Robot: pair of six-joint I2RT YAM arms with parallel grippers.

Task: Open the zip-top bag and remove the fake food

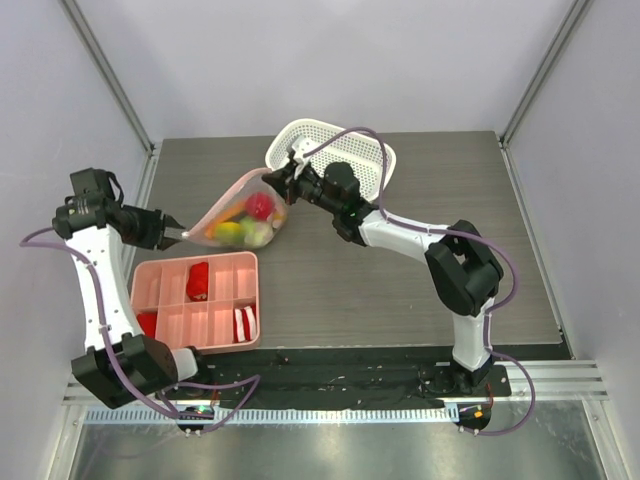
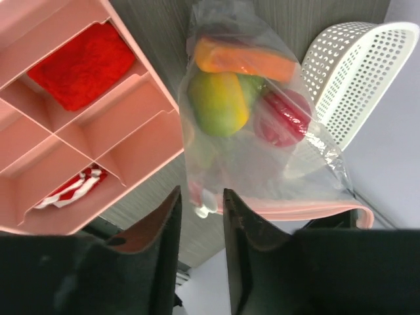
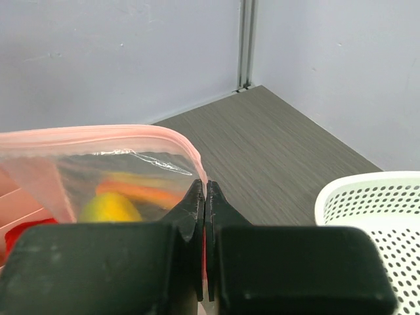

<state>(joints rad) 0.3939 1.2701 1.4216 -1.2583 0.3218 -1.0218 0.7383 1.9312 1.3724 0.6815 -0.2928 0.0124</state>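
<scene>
While my left gripper [image 1: 172,234] opens around the left end with its fingers apart, the zip-top bag [image 1: 212,224] hangs above the table between both arms. Its long side runs from near-left to far-right, with the fake food [image 1: 258,208] inside. My right gripper [image 1: 276,181] is squeezed tight on the pink zip edge.
</scene>
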